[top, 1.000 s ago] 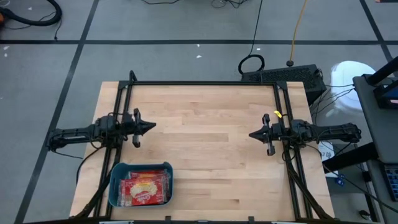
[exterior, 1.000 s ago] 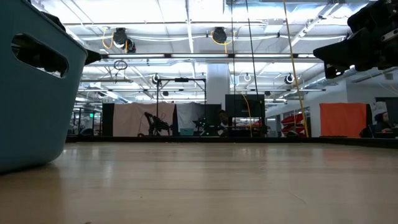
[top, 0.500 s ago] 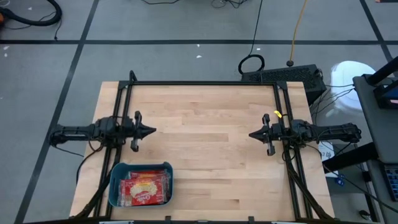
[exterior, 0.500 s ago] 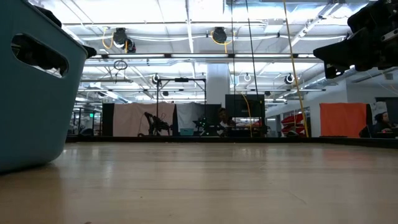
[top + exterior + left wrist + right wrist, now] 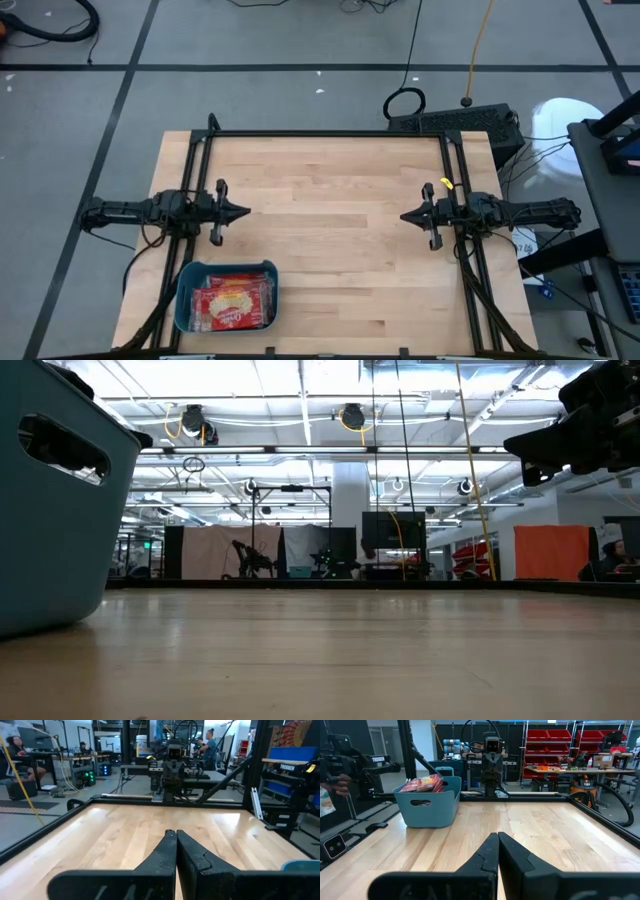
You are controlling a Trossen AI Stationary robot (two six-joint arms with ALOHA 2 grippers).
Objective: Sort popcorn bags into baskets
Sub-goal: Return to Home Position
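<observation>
Lately left gripper [image 5: 245,211] edged slightly toward bin [image 5: 225,267].

Bright, even indoor light falls from overhead onto the pale wooden tabletop [image 5: 330,230]. In the high view, only faint, soft-edged shadows lie beneath the two dark arms. In the low view, rows of white ceiling strip lights [image 5: 300,400] glare behind the scene. Against them the near wall of the teal-blue plastic bin [image 5: 55,510] looks dim and shaded, and a dark robot arm [image 5: 585,425] is almost a silhouette. The wood there carries a dull sheen. Both wrist views are well lit, with pale reflections on the boards.
</observation>
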